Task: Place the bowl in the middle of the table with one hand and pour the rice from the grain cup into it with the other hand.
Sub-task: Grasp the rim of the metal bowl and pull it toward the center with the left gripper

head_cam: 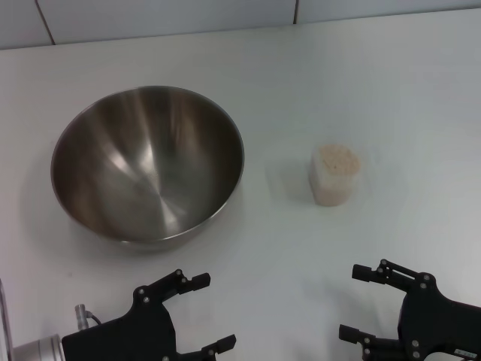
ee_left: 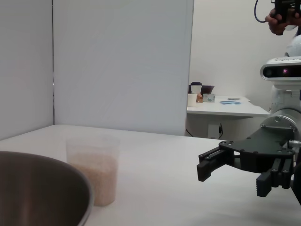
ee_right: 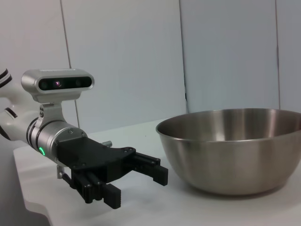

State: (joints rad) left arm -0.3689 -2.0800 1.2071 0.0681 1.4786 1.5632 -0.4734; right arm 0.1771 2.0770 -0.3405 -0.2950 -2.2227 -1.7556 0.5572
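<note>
The stainless-steel bowl (head_cam: 146,162) stands empty on the left part of the white table (head_cam: 316,83). The clear grain cup (head_cam: 333,180) stands upright to its right, apart from it, filled with rice (head_cam: 337,159). My left gripper (head_cam: 213,312) is open and empty at the near edge, in front of the bowl. My right gripper (head_cam: 354,302) is open and empty at the near right, in front of the cup. The left wrist view shows the bowl's rim (ee_left: 70,174), the cup (ee_left: 93,167) and the right gripper (ee_left: 233,179). The right wrist view shows the bowl (ee_right: 235,150) and the left gripper (ee_right: 138,187).
A grey-white wall (head_cam: 188,15) runs along the table's far edge. In the left wrist view a second table with small objects (ee_left: 211,101) stands in the room beyond, away from the work surface.
</note>
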